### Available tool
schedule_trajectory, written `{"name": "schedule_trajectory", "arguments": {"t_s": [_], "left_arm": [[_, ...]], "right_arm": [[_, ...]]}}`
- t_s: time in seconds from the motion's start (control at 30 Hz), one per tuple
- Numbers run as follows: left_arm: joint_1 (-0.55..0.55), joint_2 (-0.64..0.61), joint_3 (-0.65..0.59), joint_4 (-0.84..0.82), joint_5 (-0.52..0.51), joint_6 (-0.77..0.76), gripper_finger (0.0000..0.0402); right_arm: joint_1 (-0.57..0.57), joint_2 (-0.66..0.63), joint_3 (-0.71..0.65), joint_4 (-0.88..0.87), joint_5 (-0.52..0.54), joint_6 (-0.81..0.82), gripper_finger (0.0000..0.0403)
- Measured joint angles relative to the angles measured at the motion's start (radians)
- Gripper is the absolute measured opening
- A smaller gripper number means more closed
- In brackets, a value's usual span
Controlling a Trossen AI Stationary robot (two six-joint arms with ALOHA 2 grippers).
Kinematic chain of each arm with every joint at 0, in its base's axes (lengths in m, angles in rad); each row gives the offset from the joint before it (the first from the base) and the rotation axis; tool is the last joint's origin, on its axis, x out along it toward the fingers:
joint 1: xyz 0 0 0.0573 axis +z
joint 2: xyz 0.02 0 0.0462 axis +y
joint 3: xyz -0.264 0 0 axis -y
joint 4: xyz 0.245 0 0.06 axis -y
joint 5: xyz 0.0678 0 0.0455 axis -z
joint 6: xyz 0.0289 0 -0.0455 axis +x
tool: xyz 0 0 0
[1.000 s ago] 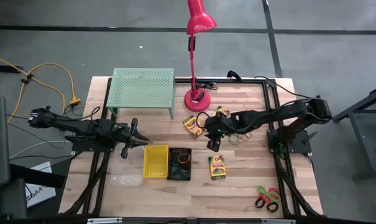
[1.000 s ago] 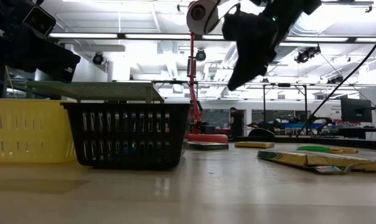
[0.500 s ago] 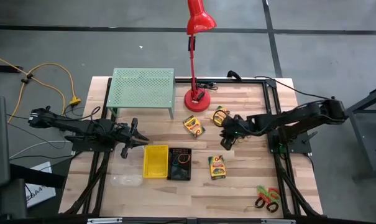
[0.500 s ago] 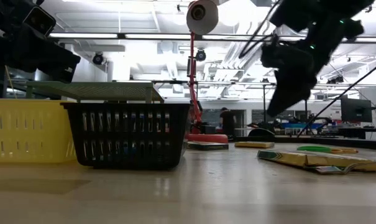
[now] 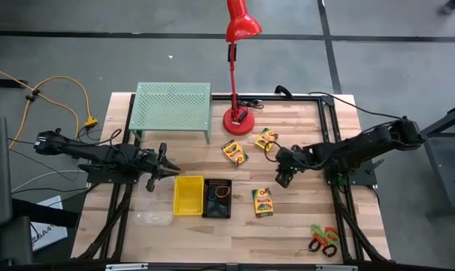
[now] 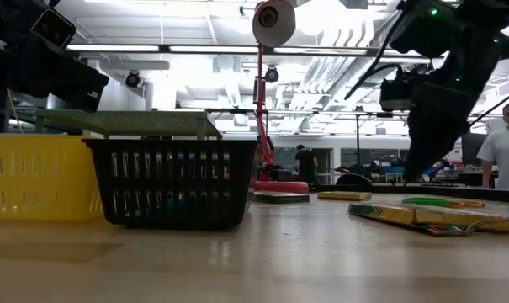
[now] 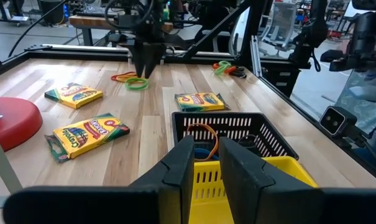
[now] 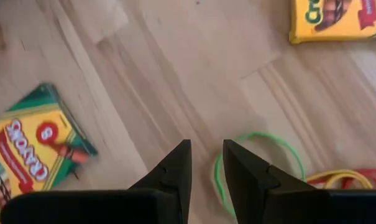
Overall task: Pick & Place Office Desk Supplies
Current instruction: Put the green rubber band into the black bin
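Three yellow crayon boxes (image 5: pixel 233 153), (image 5: pixel 266 139), (image 5: pixel 262 202) lie flat on the wooden table. Near the middle stand a yellow bin (image 5: pixel 188 195) and a black mesh bin (image 5: pixel 217 198), the mesh one with an orange loop (image 7: pixel 203 134) inside. A clear bin (image 5: pixel 153 218) sits near the front left. Scissors (image 5: pixel 323 239) lie front right. My right gripper (image 8: pixel 206 146) points steeply down just above a green loop (image 8: pixel 216 177), beside yellow and red loops (image 8: pixel 337 175). Its fingers are a little apart and hold nothing. My left gripper (image 7: pixel 206 146) waits level at the left, behind the yellow bin, slightly open.
A red desk lamp stands on its round base (image 5: pixel 238 120) at the far middle. A light-green perforated rack (image 5: pixel 172 109) stands at the far left. Black frame rails run along the table's sides. People (image 6: pixel 506 143) stand in the room beyond the table.
My right gripper has travelled from beside the crayon boxes near the mesh bin toward the table's right edge. It has sunk lower and now stands over the loops. The gap between its fingers looks unchanged.
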Motion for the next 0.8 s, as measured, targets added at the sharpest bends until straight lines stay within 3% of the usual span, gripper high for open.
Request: {"name": "schedule_trajectory", "arguments": {"t_s": [0.5, 0.8], "left_arm": [[0.0, 0.0, 0.0, 0.0, 0.0, 0.0, 0.0071], [0.0, 0.0, 0.0, 0.0, 0.0, 0.0, 0.0071]], "right_arm": [[0.106, 0.0, 0.0, -0.036, 0.136, -0.123, 0.0079], [0.168, 0.058, 0.001, -0.051, 0.209, -0.068, 0.0079]]}}
